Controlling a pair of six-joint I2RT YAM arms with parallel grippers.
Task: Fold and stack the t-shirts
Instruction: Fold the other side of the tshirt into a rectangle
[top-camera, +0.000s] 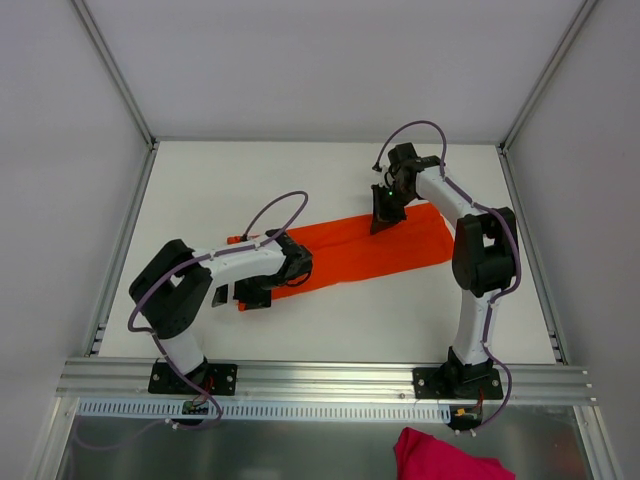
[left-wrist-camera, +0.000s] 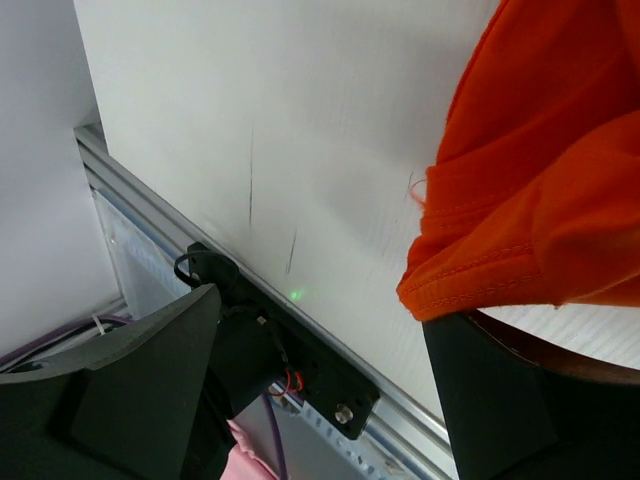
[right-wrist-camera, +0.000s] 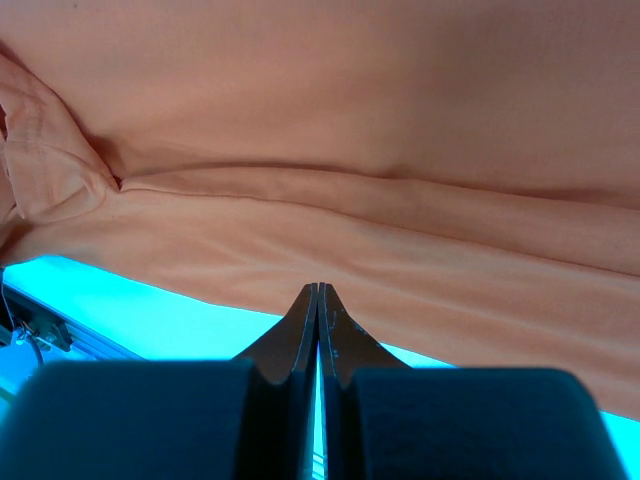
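A bright orange short-sleeved fabric t-shirt (top-camera: 360, 250) is seen from above, laid as a long folded band across the white table (top-camera: 330, 180). The left gripper (top-camera: 255, 295) is at its near left end and the right gripper (top-camera: 386, 218) at its far edge. Only the left wrist view shows those jaws spread wide, with a stitched hem draped over one finger (left-wrist-camera: 490, 400). In the right wrist view the fingers are pressed together at the cloth's edge; whether fabric is pinched cannot be told.
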